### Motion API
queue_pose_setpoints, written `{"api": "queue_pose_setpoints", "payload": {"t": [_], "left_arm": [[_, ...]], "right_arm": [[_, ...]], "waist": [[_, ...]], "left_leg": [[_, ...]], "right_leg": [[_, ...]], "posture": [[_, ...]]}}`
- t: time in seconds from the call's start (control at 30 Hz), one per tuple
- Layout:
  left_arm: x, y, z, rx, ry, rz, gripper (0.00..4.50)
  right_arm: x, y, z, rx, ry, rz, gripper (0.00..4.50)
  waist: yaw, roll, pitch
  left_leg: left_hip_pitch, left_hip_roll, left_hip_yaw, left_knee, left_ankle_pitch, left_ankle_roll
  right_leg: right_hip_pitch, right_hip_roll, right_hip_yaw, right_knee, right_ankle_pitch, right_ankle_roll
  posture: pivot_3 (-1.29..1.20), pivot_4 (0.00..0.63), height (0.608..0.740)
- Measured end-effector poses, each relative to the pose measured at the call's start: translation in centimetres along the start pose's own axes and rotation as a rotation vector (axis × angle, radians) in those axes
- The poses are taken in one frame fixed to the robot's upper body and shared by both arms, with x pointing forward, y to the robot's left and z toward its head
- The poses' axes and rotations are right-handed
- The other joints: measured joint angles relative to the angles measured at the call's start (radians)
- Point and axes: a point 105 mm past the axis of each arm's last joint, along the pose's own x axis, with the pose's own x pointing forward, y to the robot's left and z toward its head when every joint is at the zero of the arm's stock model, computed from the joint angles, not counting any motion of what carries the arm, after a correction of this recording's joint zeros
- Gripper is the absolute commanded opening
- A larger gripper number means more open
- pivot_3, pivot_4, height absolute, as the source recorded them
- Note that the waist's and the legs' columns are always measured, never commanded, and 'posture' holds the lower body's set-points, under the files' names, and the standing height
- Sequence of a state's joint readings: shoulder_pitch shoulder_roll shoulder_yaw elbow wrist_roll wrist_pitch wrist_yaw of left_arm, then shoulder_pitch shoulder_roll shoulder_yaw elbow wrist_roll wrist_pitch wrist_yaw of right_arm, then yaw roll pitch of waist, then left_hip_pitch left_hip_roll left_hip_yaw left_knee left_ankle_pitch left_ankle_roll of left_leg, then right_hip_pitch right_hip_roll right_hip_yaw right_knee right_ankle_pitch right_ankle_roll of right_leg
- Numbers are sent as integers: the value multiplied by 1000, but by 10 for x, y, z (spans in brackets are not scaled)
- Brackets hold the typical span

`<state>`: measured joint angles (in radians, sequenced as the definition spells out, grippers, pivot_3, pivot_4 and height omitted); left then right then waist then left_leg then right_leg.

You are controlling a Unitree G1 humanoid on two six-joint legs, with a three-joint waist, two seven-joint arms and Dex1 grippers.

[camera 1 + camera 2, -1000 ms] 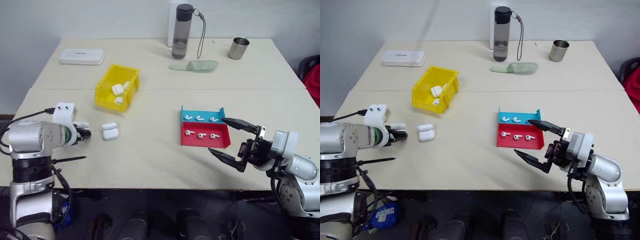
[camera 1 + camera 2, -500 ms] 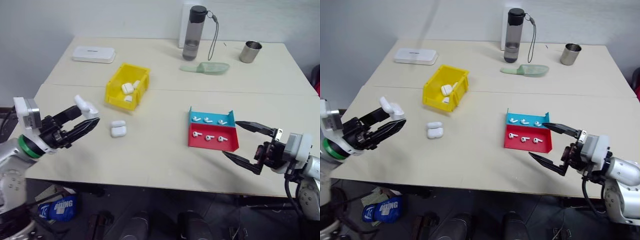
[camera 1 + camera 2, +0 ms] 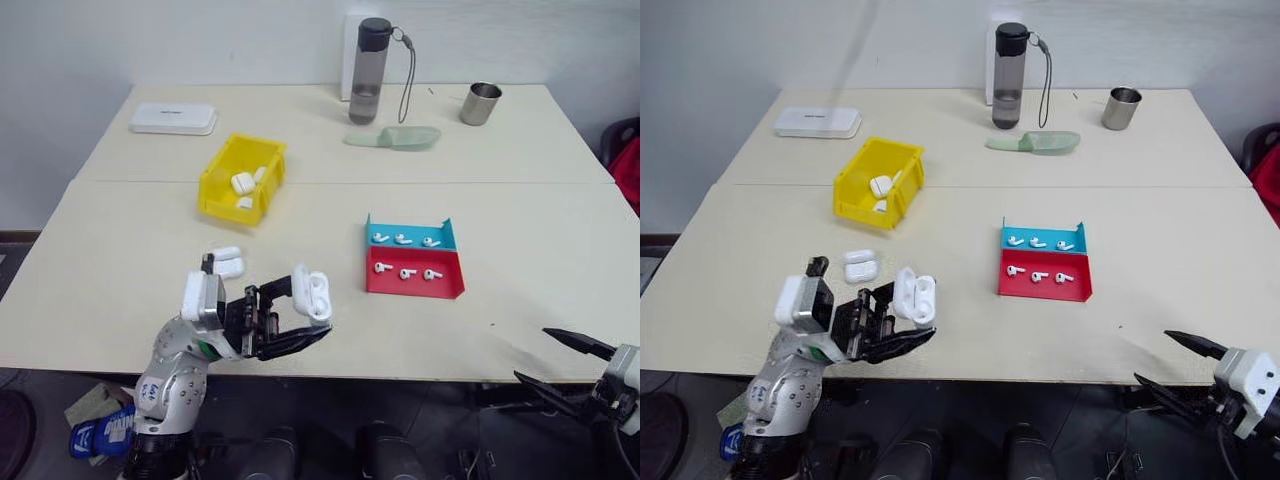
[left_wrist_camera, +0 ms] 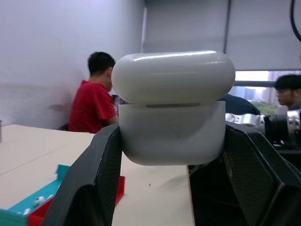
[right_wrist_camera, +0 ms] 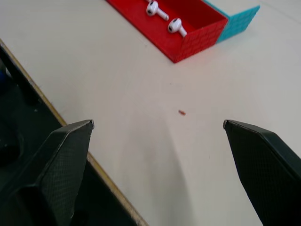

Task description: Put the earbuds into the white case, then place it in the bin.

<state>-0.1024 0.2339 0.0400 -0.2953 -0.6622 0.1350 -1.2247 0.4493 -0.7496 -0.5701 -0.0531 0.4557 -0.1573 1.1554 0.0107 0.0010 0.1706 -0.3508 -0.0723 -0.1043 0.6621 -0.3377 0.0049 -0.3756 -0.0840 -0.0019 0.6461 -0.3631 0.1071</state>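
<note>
White case pinched between the two black fingers of the left gripper, lifted clear of the table above its near edge, roughly 7 o'clock in the head view; a second ago carried low at the far left edge, since swung in toward the middle and turned to point right. Lid open in the left wrist view, hinge level, fingers pressed against both sides. Another white case resting on the table just beyond the gripper, more cases inside the yellow bin at 11 o'clock. Six earbuds lying in the red-and-blue tray right of centre, unmoved. Right gripper spread wide and empty at 4 o'clock, now past the table's near edge, earlier up beside the tray.
</note>
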Motion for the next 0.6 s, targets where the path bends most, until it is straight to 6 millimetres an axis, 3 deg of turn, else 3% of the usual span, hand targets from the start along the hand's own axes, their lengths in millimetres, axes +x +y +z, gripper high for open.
{"api": "queue_pose_setpoints", "payload": {"t": [0.07,0.2,0.27,0.43,0.6], "left_arm": [[-4,-2,-5,11,27,-26,2770],[-10,-3,-12,5,49,-44,2770],[-12,-4,-12,10,46,-51,2770],[-13,-4,-14,19,44,-70,2770],[-11,-6,-14,56,70,-111,2770]], "right_arm": [[7,-3,9,-4,43,44,4500],[40,-19,71,-127,58,182,4500],[55,-20,90,-163,94,250,4500],[91,-16,110,-245,217,374,4500],[114,-24,112,-311,339,403,4500]], "waist": [[-6,0,0],[-10,3,-1],[-1,2,0],[19,2,0],[15,2,0]], "left_leg": [[0,1,2,0,-1,0],[0,3,3,2,-2,1],[-1,4,0,3,-4,0],[-5,4,-2,5,-7,1],[-5,4,-1,4,-7,1]], "right_leg": [[0,2,4,-1,0,0],[-1,3,6,-1,0,0],[-1,4,4,-1,0,0],[-4,3,3,-4,1,1],[-6,3,3,-4,1,1]], "posture": [[0,150,740],[0,150,740],[0,150,740],[0,150,740],[0,150,740]]}}
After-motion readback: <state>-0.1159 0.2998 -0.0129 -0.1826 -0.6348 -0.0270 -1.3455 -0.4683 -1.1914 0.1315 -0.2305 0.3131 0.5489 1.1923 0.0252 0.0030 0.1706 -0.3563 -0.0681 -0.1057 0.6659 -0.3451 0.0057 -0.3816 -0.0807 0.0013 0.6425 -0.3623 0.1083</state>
